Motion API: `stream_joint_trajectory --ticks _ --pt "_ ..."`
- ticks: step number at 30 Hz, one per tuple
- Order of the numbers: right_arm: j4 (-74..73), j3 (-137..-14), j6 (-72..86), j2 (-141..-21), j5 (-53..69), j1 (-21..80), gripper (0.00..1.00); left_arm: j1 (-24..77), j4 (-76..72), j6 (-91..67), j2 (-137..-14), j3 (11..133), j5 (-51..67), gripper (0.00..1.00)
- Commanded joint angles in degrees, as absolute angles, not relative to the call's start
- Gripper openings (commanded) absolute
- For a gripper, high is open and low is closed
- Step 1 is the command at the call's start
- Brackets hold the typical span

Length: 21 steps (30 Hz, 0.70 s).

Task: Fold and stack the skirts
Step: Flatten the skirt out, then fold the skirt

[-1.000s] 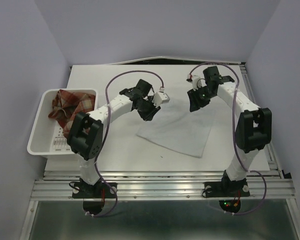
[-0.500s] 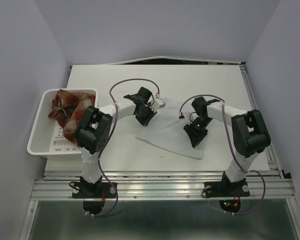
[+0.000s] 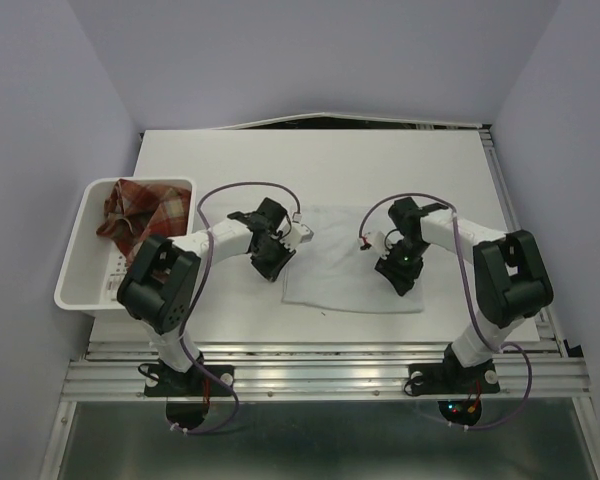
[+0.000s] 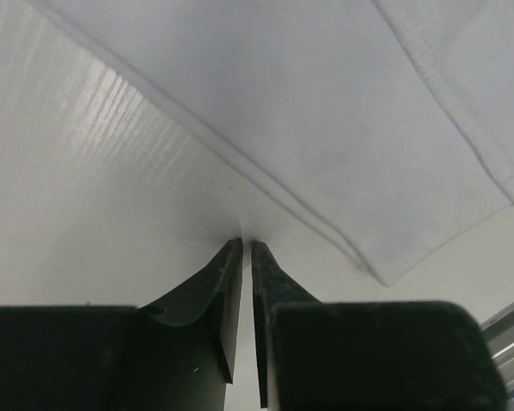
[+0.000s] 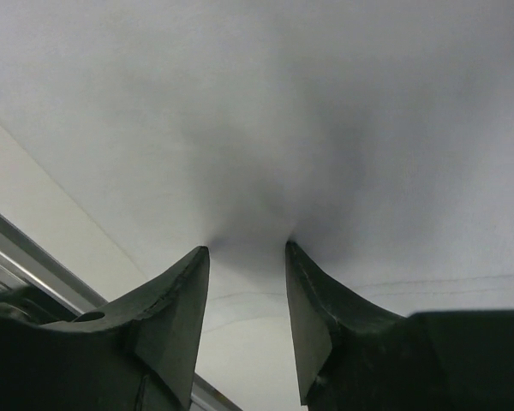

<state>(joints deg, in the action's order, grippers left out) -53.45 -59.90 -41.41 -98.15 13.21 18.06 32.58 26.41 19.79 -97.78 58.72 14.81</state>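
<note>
White table, skirt flat, left claw just outside its edge

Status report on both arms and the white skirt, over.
Left gripper nearly shut, empty, just off white fabric skirt, left edge. Right gripper open, pressed onto it. Red plaid skirt in white plastic bin. Nothing in the way.
</note>
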Motion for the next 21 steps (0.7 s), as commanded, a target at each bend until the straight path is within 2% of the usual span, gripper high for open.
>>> stream_joint_trajectory --ticks 1,5,8,11,15,21 --pt "-54.75 -58.0 -48.96 -93.96 11.51 18.19 0.48 32.08 28.57 19.24 -93.26 59.15 17.48 0.25" --pt "-57.22 -65.37 -46.24 -90.8 19.83 18.19 0.51 30.68 29.88 22.93 -90.53 65.28 21.79 0.47" --pt "-55.47 -74.33 -41.93 -89.82 21.97 18.19 0.51 28.31 32.86 27.5 -92.8 74.94 25.92 0.57" --pt "-53.18 -83.56 -39.03 -92.45 23.11 14.52 0.51 26.2 34.19 29.79 -97.53 85.4 27.86 0.61" --pt "-50.54 -94.11 -38.15 -99.47 23.9 7.75 0.47 25.14 35.16 30.85 -105.28 99.28 26.72 0.6" --pt "-52.11 -109.06 -39.72 -114.24 27.77 -1.48 0.45 24.0 32.08 29.36 -115.21 109.06 25.66 0.51"
